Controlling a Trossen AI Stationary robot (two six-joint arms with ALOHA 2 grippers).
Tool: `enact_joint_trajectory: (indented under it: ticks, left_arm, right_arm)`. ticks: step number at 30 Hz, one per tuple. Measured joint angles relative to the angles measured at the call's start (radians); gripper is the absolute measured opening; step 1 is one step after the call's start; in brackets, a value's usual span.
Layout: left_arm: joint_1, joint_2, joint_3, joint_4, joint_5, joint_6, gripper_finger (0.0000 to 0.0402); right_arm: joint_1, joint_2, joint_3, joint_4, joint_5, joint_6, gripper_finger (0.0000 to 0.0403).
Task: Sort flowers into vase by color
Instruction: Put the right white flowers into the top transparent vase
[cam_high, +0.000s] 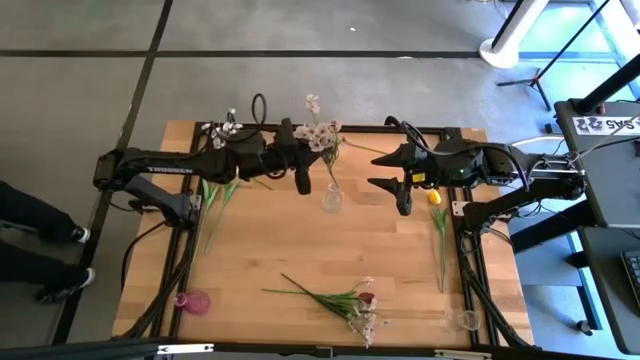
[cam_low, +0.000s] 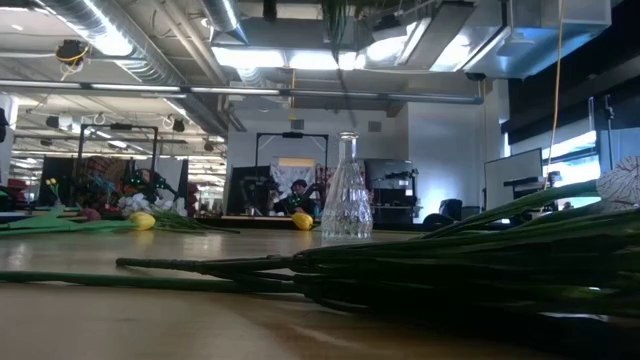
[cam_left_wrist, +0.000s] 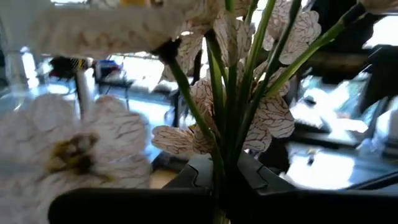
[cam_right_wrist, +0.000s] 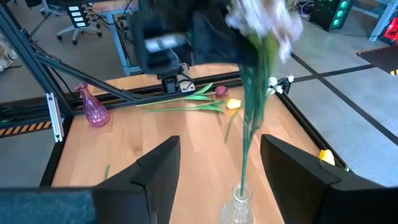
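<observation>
while the left hand (cam_high: 300, 160) is clamping the green stems of a spray of small white-pink blossoms (cam_high: 322, 135) above the clear glass vase (cam_high: 332, 198) at the middle of the wooden tabletop (cam_high: 300, 250), the stem tip is sitting right at the vase's narrow mouth, as the right wrist view is showing. the risk, as i judge it, is the thin stem bending or catching on the rim and tipping the light vase. the right hand (cam_high: 400, 180) is hanging wide and empty well above the vase and off to its right, not near enough to bump it. yellow tulip buds (cam_high: 434, 198), a loose bunch of mixed flowers (cam_high: 345, 300) and a pink glass vase (cam_high: 193, 300) are lying well apart.
</observation>
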Motion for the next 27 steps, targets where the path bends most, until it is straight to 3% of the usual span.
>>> enact_joint_trajectory:
  ticks: [4,11,18,22,27]
  left_arm:
    - [0.02,0.013,-0.001,-0.076,-0.014,-0.001,0.0011]
    - [0.025,0.052,-0.001,-0.049,0.017,-0.051,0.0019]
    - [0.024,0.13,-0.001,-0.08,0.143,-0.094,0.0084]
    - [0.029,0.131,0.027,-0.275,0.177,-0.096,0.0129]
    - [0.042,0.124,0.159,-0.539,0.24,-0.066,0.0173]
  right_arm:
    - [0.0,0.0,0.0,-0.001,0.0,0.004,0.0221]
    - [0.0,0.0,0.0,-0.001,0.0,0.006,0.0221]
    - [-0.003,0.0,0.0,-0.021,-0.026,0.006,0.0221]
    - [-0.003,0.0,0.0,-0.055,-0.027,0.005,0.0221]
    - [-0.003,0.0,0.0,-0.083,-0.027,0.005,0.0221]
